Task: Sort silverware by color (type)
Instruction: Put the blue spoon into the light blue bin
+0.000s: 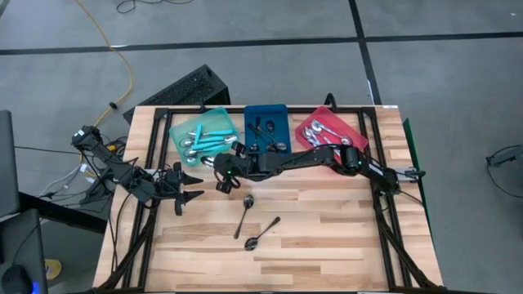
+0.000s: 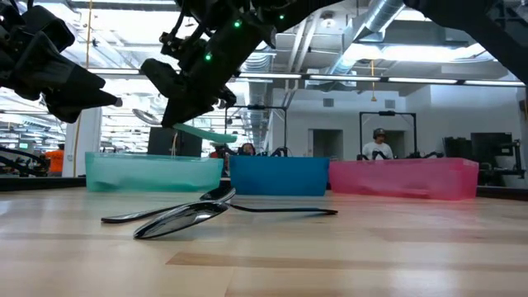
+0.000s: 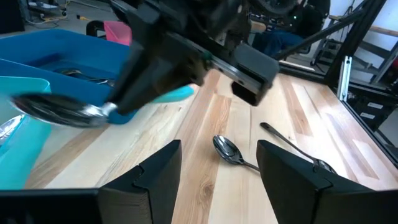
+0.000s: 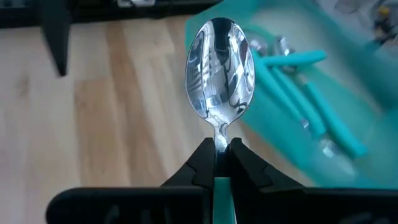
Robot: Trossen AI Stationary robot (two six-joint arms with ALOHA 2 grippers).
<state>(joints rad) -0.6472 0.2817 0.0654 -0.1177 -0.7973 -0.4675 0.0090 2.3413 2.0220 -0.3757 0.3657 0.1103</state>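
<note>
My right gripper (image 1: 221, 175) reaches across to the table's left and is shut on a teal-handled spoon (image 4: 219, 68), in the air just near of the teal tray (image 1: 204, 135). That tray holds several teal-handled spoons. My left gripper (image 1: 189, 186) is open and empty beside it, low over the table's left part; its fingers show in the left wrist view (image 3: 217, 180). Two silver spoons lie flat on the wood near the table's middle. My right gripper pinches the spoon at its neck (image 4: 219, 142), where the metal meets the teal handle, between its two fingers. The teal handle (image 4: 221, 193) runs back between the fingers, and the bowl (image 3: 50, 109) sticks out past the fingertips. The fingers slant down from the table's right. The spoon is lifted clear.
A blue tray (image 1: 267, 126) with dark spoons and a red tray (image 1: 327, 131) with silver spoons stand at the far edge beside the teal one. My right arm (image 1: 327, 157) stretches across in front of them. Bare wood lies at the table's near half.
</note>
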